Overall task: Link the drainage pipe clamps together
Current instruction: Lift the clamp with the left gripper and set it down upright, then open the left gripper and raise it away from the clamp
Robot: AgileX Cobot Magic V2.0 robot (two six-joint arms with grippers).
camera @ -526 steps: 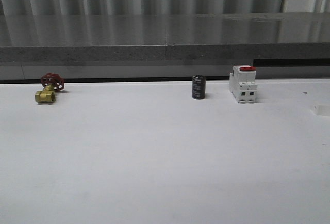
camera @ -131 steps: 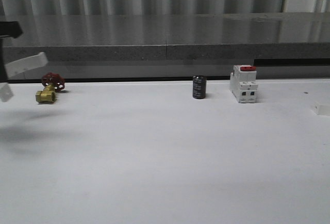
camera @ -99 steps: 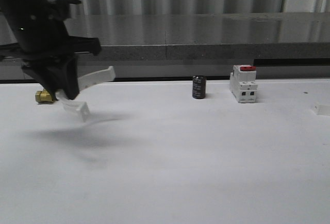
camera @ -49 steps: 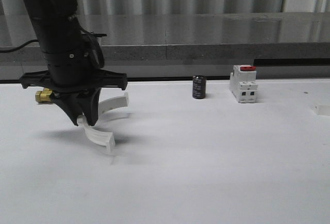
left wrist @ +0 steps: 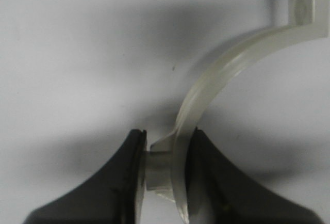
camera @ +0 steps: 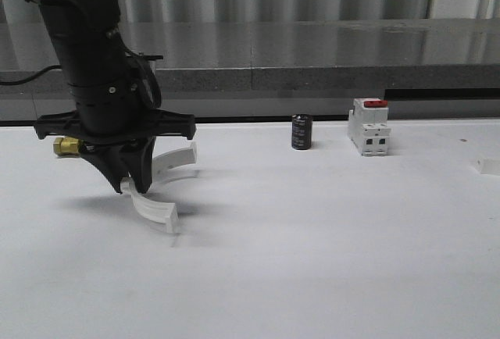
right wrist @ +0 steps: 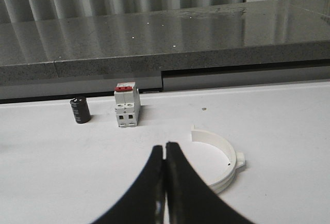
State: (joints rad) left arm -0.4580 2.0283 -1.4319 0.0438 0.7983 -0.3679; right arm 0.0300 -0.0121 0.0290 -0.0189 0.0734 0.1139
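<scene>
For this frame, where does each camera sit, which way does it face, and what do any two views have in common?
Front view: looks forward over the white table at the grey ledge; the left arm holds a clamp half in the left gripper.
Left wrist view: looks down past the black fingers, shut on that clamp half.
Right wrist view: looks across the table; the right gripper is shut, the second clamp half lying beyond it.
Shared: front and right wrist views both show the breaker and the black cylinder.
</scene>
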